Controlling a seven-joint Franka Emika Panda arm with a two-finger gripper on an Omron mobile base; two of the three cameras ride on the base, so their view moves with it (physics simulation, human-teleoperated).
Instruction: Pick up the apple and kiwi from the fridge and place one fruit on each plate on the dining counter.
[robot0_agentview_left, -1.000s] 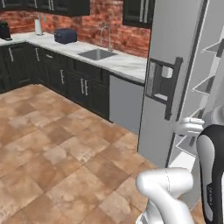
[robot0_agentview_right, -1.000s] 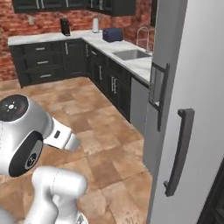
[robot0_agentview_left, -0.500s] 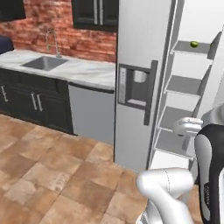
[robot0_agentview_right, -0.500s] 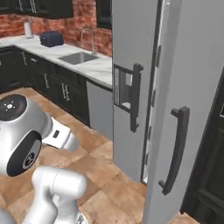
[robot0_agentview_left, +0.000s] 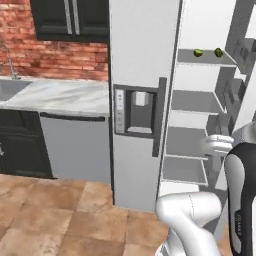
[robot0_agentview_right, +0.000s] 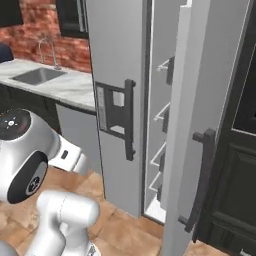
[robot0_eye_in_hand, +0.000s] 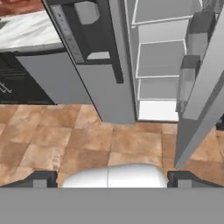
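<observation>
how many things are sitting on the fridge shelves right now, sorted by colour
Green items on the top shelf of the fridge: 2, a lighter green one and a darker green one
Items of any other colour: 0 visible
Total: 2

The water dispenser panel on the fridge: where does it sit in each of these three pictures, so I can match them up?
Left base view: the water dispenser panel sits left of centre, halfway up the closed door.
Right base view: it is left of centre, seen at an angle.
Hand view: it lies at the top, left of centre.
Shared landmark: the dark vertical handle right beside the panel.
</observation>
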